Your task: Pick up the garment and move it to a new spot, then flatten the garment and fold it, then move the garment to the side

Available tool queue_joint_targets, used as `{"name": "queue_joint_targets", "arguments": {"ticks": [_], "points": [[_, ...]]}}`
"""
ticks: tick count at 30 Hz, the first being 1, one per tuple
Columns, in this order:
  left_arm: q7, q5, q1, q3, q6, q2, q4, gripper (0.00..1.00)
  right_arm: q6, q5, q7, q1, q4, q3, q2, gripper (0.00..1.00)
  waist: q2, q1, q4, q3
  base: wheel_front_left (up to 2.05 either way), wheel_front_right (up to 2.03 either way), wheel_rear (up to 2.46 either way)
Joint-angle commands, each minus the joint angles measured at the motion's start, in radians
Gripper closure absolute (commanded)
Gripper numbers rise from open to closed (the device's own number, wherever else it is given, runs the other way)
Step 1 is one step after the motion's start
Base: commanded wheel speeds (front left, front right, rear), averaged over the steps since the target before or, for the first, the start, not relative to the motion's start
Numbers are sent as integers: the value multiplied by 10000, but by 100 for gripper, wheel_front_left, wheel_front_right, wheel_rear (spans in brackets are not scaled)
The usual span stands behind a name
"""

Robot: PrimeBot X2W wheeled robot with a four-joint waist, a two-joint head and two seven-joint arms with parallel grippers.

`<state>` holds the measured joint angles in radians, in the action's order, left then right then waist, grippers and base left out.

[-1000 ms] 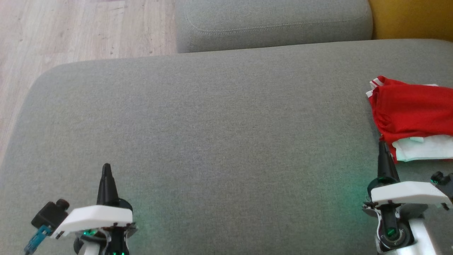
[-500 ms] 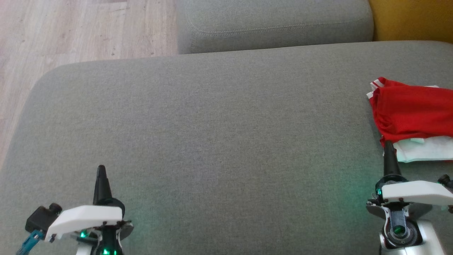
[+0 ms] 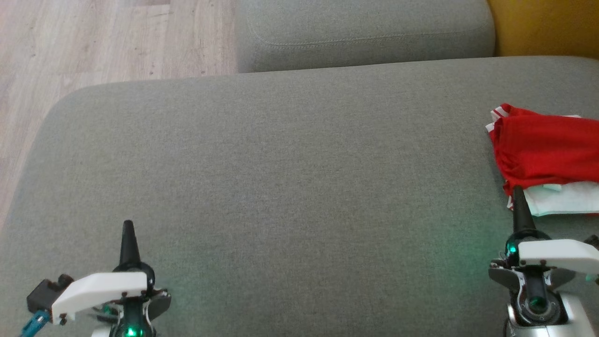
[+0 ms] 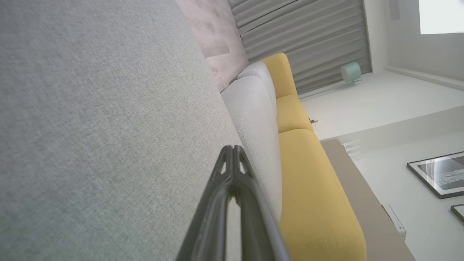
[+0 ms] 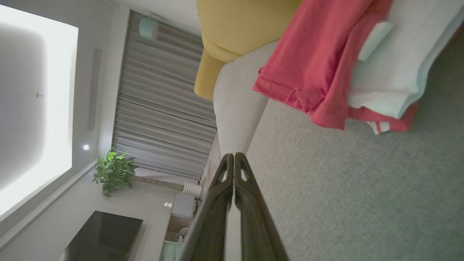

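The garment [image 3: 545, 152] is a red piece with a white layer under it, lying folded at the right edge of the grey sofa seat [image 3: 281, 178]. In the right wrist view the garment [image 5: 319, 61] lies up and to the right of the fingers. My right gripper [image 3: 517, 193] is shut and empty, its tip just before the garment's near left corner. My left gripper [image 3: 127, 225] is shut and empty too, low at the left over bare cushion. Each wrist view shows its own gripper with the fingertips pressed together: the left gripper [image 4: 233, 149] and the right gripper [image 5: 231, 156].
A second grey cushion [image 3: 365, 30] stands behind the seat, with a yellow one [image 3: 545, 25] at the far right. Wooden floor [image 3: 93, 42] lies past the seat's rounded left edge. The broad middle of the seat is bare fabric.
Both grippers have shifted slightly in the head view, the left one drifting left and the right one right. The picture has shifted slightly downward. The garment lies as before.
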<state>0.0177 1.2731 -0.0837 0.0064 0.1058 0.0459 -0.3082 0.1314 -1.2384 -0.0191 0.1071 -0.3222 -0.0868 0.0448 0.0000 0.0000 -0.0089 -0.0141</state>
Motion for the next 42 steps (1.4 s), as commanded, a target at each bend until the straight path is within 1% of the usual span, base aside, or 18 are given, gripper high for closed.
{"name": "queue_joint_targets", "arguments": {"ticks": [1, 32, 42], "points": [[76, 250, -294, 401, 85, 34, 403, 100, -5, -312, -86, 137, 423, 84, 46, 100, 0, 0, 4, 5, 0, 0, 0], [955, 3354, -244, 1074, 249, 43, 627, 100, -7, -3701, -942, 8, 774, -271, 54, 100, 0, 0, 89, 110, 0, 0, 0], [955, 3355, -244, 1074, 249, 43, 628, 100, -7, -3702, -942, 8, 774, -271, 54, 100, 0, 0, 89, 110, 0, 0, 0]]}}
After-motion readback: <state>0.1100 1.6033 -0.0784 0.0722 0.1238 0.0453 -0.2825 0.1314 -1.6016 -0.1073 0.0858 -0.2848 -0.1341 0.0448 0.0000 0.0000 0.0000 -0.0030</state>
